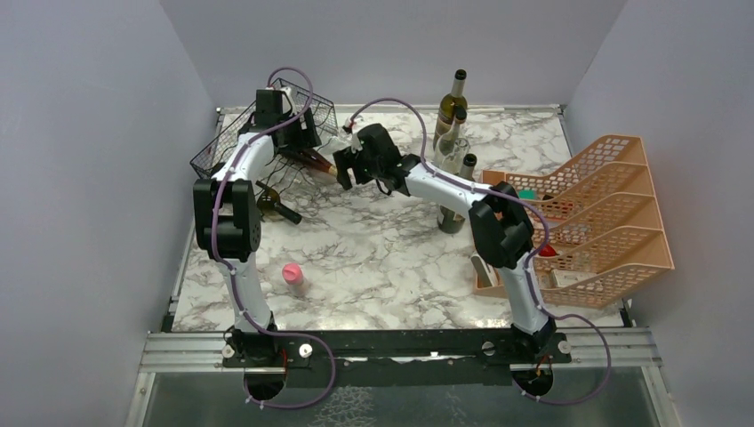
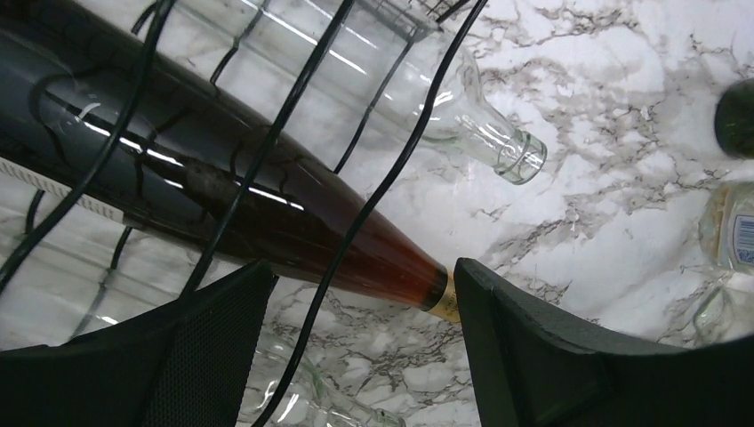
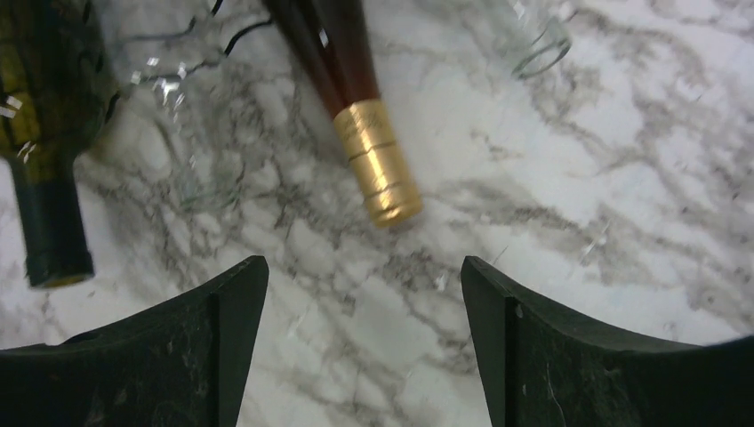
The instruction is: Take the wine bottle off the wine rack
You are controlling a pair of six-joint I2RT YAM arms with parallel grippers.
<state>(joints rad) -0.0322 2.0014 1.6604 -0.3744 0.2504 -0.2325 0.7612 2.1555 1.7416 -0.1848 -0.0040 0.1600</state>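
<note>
The bottle (image 1: 307, 160) lies in the rack (image 1: 218, 151) at the table's (image 1: 391, 258) eleven o'clock, gold neck poking out toward four. Left claw (image 2: 360, 267) and right claw (image 3: 362, 262) both stand open near that neck, gripping nothing.

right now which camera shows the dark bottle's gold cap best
The right wrist view: the gold cap shows whole, unobstructed, against the marble. The left wrist view catches only a sliver beside a finger; the top view shows it too small to tell.
</note>
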